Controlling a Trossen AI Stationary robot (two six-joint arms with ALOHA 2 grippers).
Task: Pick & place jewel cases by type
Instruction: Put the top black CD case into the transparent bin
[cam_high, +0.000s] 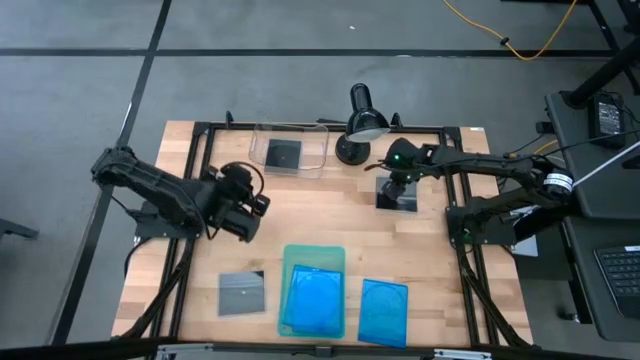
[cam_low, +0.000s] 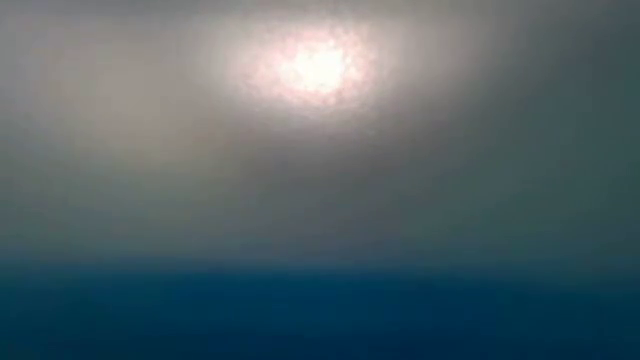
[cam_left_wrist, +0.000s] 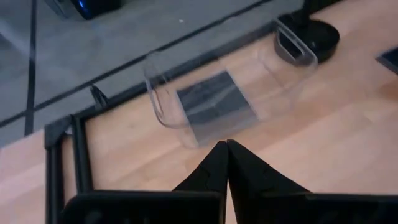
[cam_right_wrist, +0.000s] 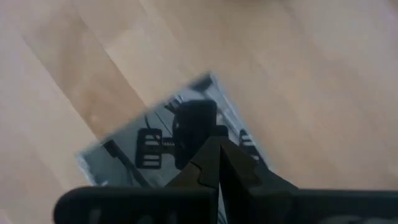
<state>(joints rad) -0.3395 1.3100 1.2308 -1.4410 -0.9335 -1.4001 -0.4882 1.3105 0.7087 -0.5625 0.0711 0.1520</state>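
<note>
Left end effector is hovering with fingers together, empty, near the clear bin holding a dark jewel case. Right end effector is sitting fingers together above another dark case on the tabletop.

high view: overhead, straight down, whole tabletop. low view: blurred haze, nothing readable. left wrist view: slants toward clear bin, shared with high view. right wrist view: close above grey case.
</note>
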